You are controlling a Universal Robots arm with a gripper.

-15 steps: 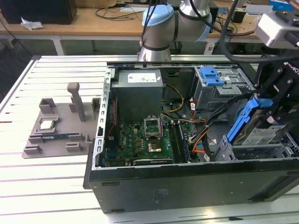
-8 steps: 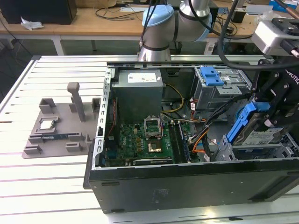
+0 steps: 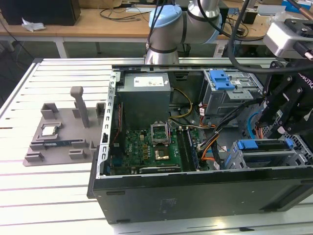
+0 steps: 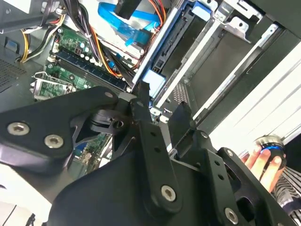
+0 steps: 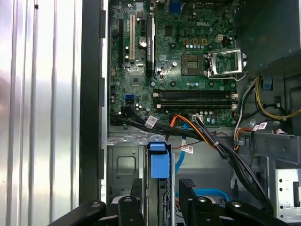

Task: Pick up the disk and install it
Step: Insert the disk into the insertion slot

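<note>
The exterior view looks down at an angle from beyond the long edge of a slatted metal table (image 3: 29, 166), far enough back to take in a whole open computer case (image 3: 146, 196) and the robot arm (image 3: 168, 24) behind it. Both wrist views sit close above the case interior. The first wrist view faces almost straight down onto the motherboard (image 5: 188, 61). The second wrist view looks obliquely past the gripper (image 4: 160, 110). All 3 views share the motherboard and the blue-railed drive bays (image 5: 159, 162).
</note>
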